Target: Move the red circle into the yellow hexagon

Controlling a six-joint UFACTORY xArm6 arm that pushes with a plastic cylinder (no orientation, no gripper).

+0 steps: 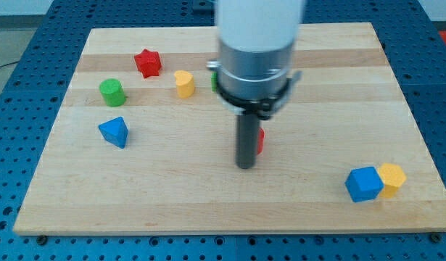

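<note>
One rod hangs upright from my arm; my tip touches the red circle's left side, no claw fitted, yellow hexagon far right.

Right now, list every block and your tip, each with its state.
My tip: down on the board, touching the red circle's left side.
Red circle: mostly hidden behind the rod.
Yellow hexagon: touching the blue cube.
Blue cube: at the hexagon's left.
Red star: standing alone.
Green cylinder: upright, alone.
Yellow block: alone, shape unclear.
Blue triangle: alone.
Green block: mostly hidden by the arm.
</note>
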